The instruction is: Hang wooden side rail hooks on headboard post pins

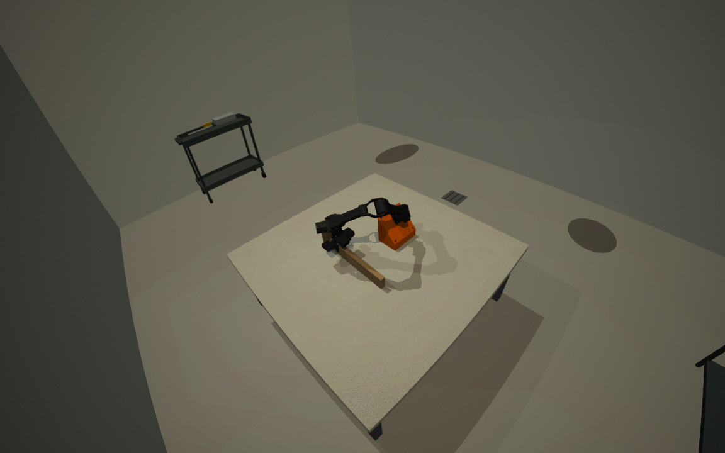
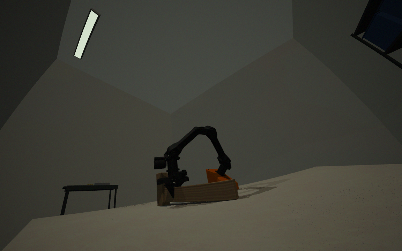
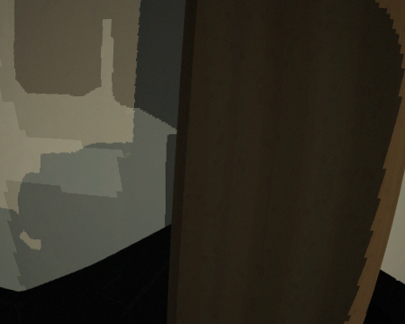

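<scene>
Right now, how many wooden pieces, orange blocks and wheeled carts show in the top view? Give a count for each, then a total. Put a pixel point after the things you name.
Wooden pieces: 2 (rail [image 1: 362, 268] [image 2: 205, 191], post [image 2: 160, 193])
Orange blocks: 1 [image 1: 396, 235]
Wheeled carts: 1 [image 1: 213, 131]
Total: 4

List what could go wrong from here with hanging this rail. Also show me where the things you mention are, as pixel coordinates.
The gripper [image 2: 171, 194] is clamped on the rail [image 1: 362, 267] [image 2: 205, 191] close beside the post [image 2: 161, 190]; opening it could let the rail drop if the hooks aren't seated, and I can't see them.

Backing away, the fingers might knock the post, standing so near.
</scene>
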